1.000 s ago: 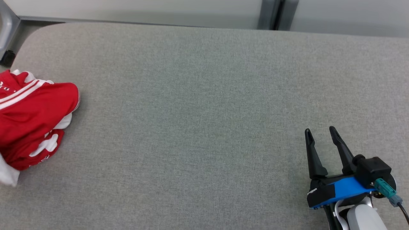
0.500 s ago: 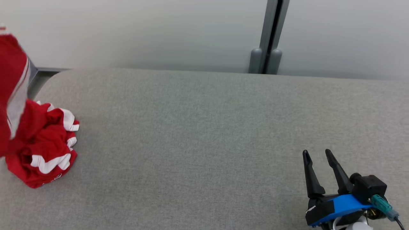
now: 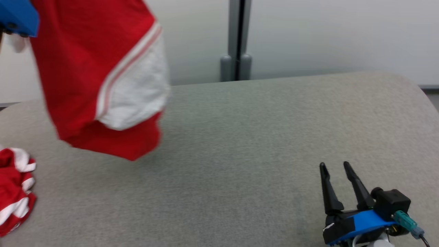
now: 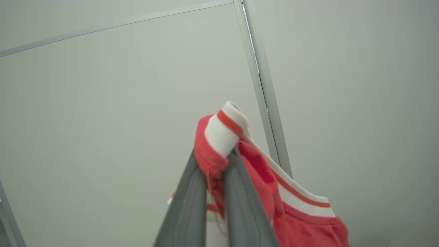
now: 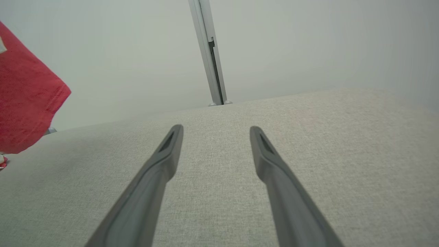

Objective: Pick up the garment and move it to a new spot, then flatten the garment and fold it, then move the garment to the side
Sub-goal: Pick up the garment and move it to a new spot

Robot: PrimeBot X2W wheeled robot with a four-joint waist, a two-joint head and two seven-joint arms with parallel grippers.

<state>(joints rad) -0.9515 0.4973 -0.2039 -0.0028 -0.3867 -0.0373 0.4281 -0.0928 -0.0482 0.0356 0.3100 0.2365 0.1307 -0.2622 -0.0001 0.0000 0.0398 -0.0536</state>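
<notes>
The garment [image 3: 85, 68], red with white panels and stripes, hangs in the air at the upper left of the head view, above the grey fabric table [image 3: 247, 137]. It hangs below my left arm's blue housing [image 3: 15, 15]. In the left wrist view my left gripper [image 4: 216, 158] is shut on a red and white ribbed edge of the garment [image 4: 226, 127]. A red and white bunch [image 3: 13, 195] lies on the table at the lower left; whether it joins the hanging part I cannot tell. My right gripper [image 3: 334, 165] [image 5: 216, 129] stands open and empty over the table at the lower right. The garment's red hem [image 5: 24, 96] hangs far to its left.
A pale wall with a grey vertical post [image 3: 236, 41] stands behind the table. The table's rounded right edge [image 3: 423, 92] lies past my right gripper. Bare grey fabric stretches between the hanging garment and the right gripper.
The head camera has tilted up and turned. My left gripper has lifted the garment off the table, high and toward the right. The right gripper has stayed open.
</notes>
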